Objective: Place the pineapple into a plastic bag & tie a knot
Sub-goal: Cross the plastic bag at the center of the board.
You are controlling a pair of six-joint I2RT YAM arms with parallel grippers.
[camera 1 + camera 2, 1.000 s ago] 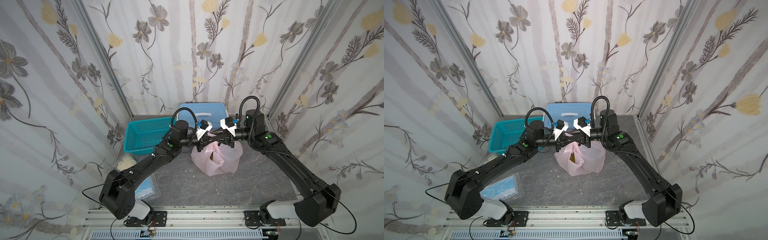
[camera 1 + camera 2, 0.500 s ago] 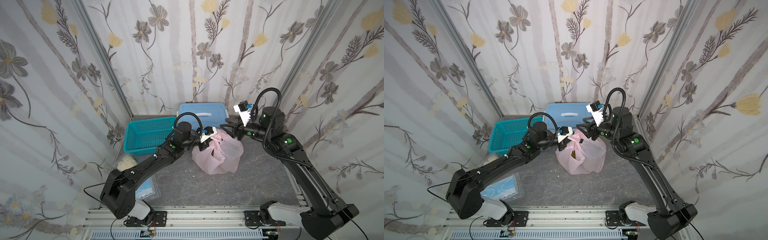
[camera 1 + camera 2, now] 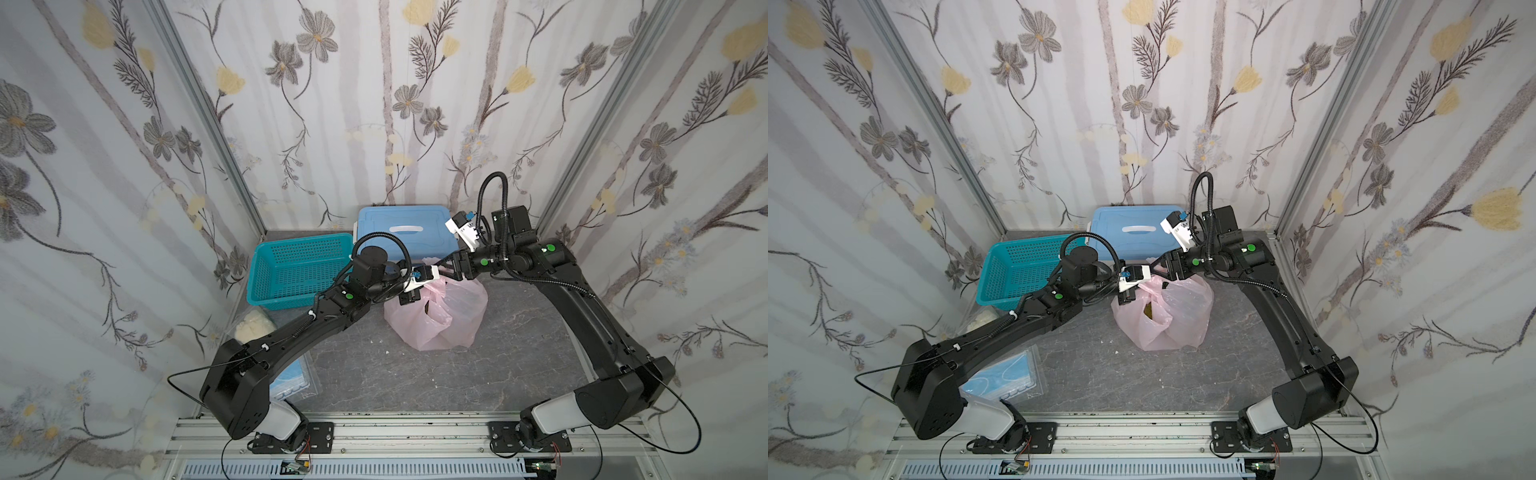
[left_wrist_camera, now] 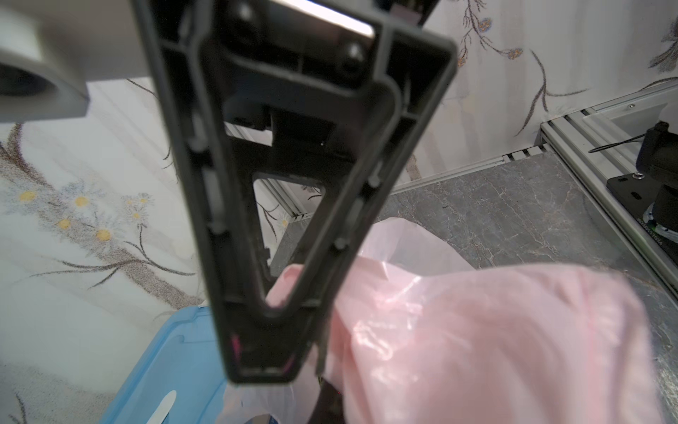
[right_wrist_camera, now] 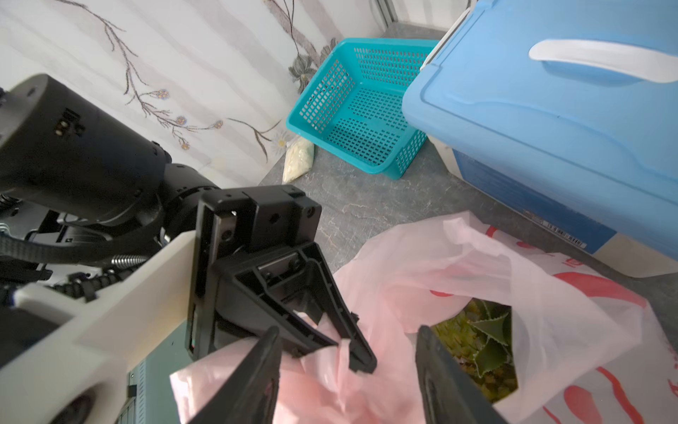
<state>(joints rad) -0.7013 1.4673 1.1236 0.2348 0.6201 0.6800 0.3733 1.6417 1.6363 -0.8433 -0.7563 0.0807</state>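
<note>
Got the plastic bag [image 3: 440, 320] sitting mid-desk [image 3: 415, 374], mouth gaping, pineapple [image 5: 477, 341] peeking out. Pinching its pink rim in the left gripper [image 5: 358, 359], jaws shut on it. Holding the right gripper [image 3: 444, 268] just beside, jaws spread wide.

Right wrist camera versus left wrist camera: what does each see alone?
Only the right wrist view: the teal perforated plastic basket, the small clear bag of white lumps, green spiky pineapple leaves. Only the left wrist view: a black arm base on a silver rail. Both: the thin translucent pink plastic bag, the light blue lidded plastic box, the left tool pinching it.
</note>
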